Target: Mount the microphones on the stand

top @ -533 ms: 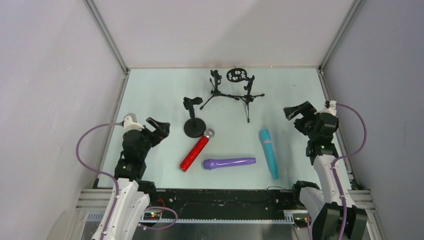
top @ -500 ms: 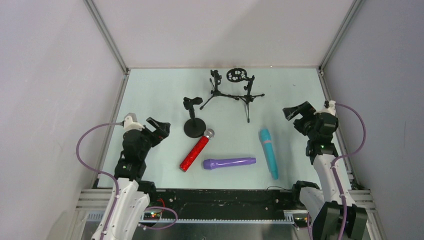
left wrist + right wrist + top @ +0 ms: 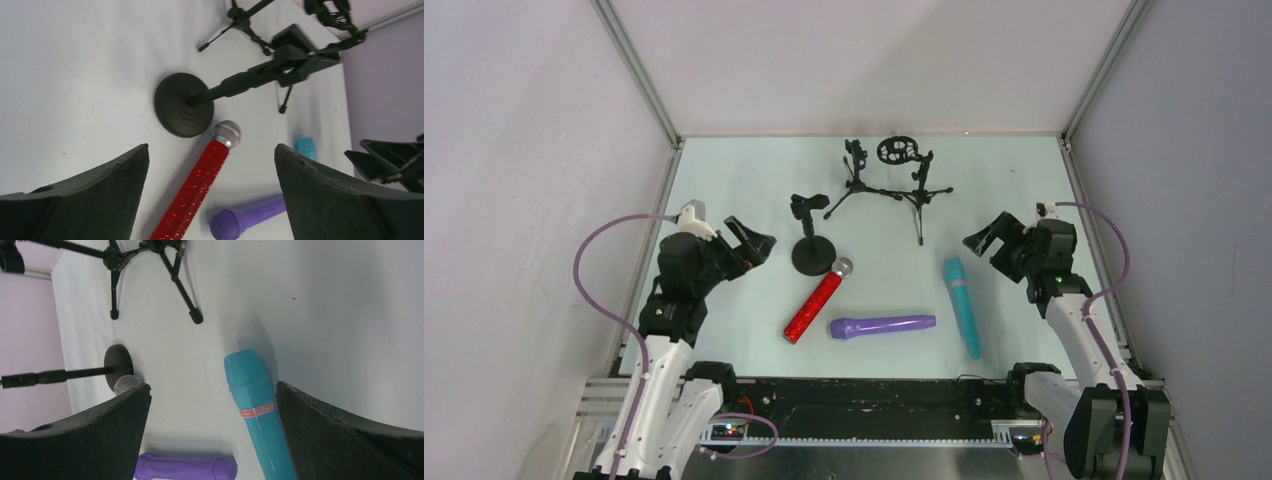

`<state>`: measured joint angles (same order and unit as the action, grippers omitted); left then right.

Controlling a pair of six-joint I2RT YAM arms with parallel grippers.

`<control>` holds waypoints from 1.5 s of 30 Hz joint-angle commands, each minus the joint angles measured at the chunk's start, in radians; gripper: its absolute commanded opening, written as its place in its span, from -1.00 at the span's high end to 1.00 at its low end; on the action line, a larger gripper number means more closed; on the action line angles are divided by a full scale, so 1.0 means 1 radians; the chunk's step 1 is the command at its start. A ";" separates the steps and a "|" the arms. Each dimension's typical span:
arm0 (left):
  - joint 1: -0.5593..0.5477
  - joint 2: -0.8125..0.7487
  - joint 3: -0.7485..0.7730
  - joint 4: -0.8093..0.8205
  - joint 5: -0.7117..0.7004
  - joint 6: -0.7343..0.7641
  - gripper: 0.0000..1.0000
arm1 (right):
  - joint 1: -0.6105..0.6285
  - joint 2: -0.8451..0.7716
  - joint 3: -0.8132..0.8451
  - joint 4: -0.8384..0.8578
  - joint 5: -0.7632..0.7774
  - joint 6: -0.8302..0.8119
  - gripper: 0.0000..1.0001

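Flat on the pale green table (image 3: 724, 190): glittery red microphone (image 3: 814, 305) with silver mesh head just beside the black round-base stand (image 3: 812, 256), all-purple microphone (image 3: 884, 325) and all-teal microphone (image 3: 961, 305) nearby, black tripod stands (image 3: 857, 183) behind, left gripper (image 3: 752, 243) and right gripper (image 3: 984, 238) at the sides, jaws of both spread wide, grasping nothing.

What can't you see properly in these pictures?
- Left wrist view: the red microphone handle end runs off the bottom edge; most of the teal microphone hides behind a finger of the left tool.
- Right wrist view: only the red microphone's silver head peeks past a finger of the right tool; the teal microphone's tail is cut off at the bottom.
- Top view: the stand clips are too small to see how they open.
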<state>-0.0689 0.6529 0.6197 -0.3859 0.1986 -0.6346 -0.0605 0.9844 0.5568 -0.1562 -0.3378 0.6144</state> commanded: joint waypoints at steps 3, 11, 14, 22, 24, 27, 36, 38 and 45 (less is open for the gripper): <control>0.005 0.002 0.125 -0.040 0.150 0.088 -0.97 | 0.090 -0.009 0.101 -0.090 0.035 -0.094 -0.99; 0.005 0.014 0.206 -0.079 0.190 0.188 -0.97 | 0.267 -0.043 0.138 -0.160 0.034 -0.211 -0.99; 0.005 0.013 0.196 -0.090 0.169 0.226 -0.97 | 0.346 -0.050 0.151 -0.186 0.041 -0.253 -0.99; 0.005 0.029 0.121 -0.107 0.065 0.278 -0.97 | 0.597 0.016 0.184 -0.202 0.067 -0.361 -0.99; 0.006 0.040 0.106 -0.107 0.045 0.281 -0.97 | 0.632 0.056 0.211 -0.210 0.054 -0.376 -0.99; 0.008 0.058 0.096 -0.109 0.071 0.269 -0.97 | 0.686 0.105 0.241 -0.207 0.039 -0.411 -0.99; 0.014 -0.015 0.073 -0.148 0.020 0.273 -0.97 | 0.924 0.362 0.381 -0.306 0.272 -0.542 -0.99; 0.013 -0.031 0.069 -0.149 0.011 0.272 -0.97 | 0.979 0.430 0.420 -0.330 0.319 -0.571 -0.99; 0.013 -0.025 0.064 -0.150 0.017 0.270 -0.97 | 1.098 0.594 0.510 -0.347 0.327 -0.654 -1.00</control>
<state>-0.0631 0.6231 0.6868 -0.5415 0.2211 -0.3824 0.9955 1.5242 1.0069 -0.4767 -0.0525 0.0387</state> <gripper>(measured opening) 0.983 0.996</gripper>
